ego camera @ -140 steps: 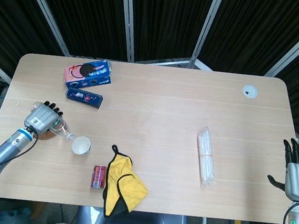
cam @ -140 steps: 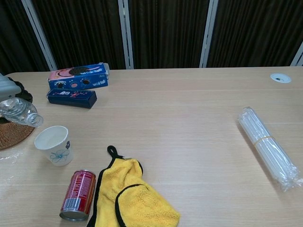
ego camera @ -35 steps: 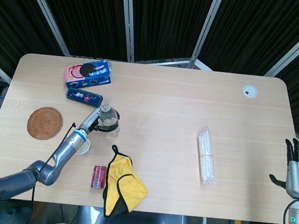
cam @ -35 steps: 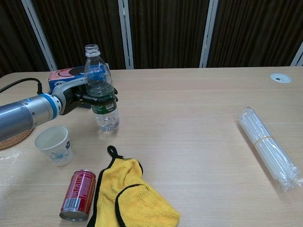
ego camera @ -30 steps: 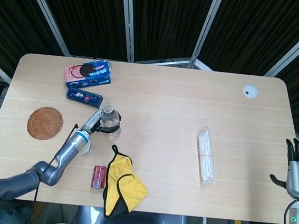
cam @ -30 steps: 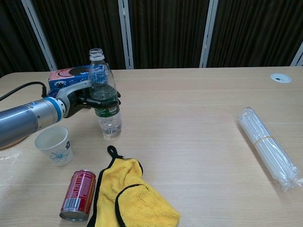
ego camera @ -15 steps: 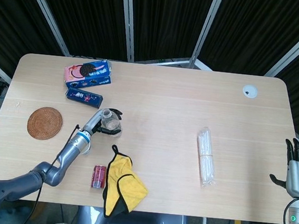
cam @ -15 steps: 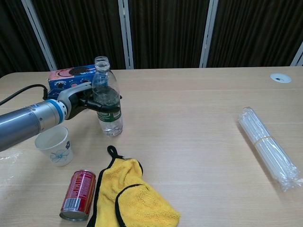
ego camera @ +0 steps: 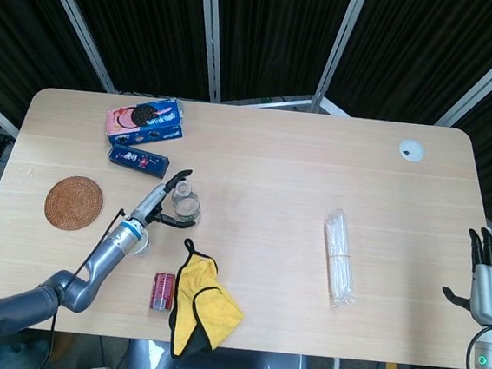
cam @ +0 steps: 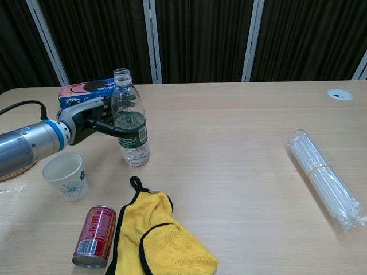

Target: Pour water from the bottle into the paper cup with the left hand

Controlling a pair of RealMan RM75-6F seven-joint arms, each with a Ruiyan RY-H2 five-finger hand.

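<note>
The left robot hand (cam: pixel 92 123) sits beside an uncapped water bottle (cam: pixel 131 119) standing upright on the surface (cam: pixel 229 143), fingers spread apart and curved around its green-labelled middle; whether they are touching the plastic or just clear of it cannot be told from either view, and it does not look like a firm hold. The paper cup (cam: pixel 66 175) stands nearer the robot than the hand, under the forearm, close to the bottle but not touching it. Beyond the cup, nearer the surface's front edge, lie a red can (cam: pixel 94 236) on its side and a crumpled yellow cloth (cam: pixel 155 240); two snack boxes (ego camera: pixel 146 121) sit on the far side of the hand. The right robot hand (ego camera: pixel 490 279) hangs open and empty, well apart at the opposite edge. The risk from here, as it appears: a careless brush of the fingers could tip the open bottle and spill water, and the forearm could knock over the light cup below it.
</note>
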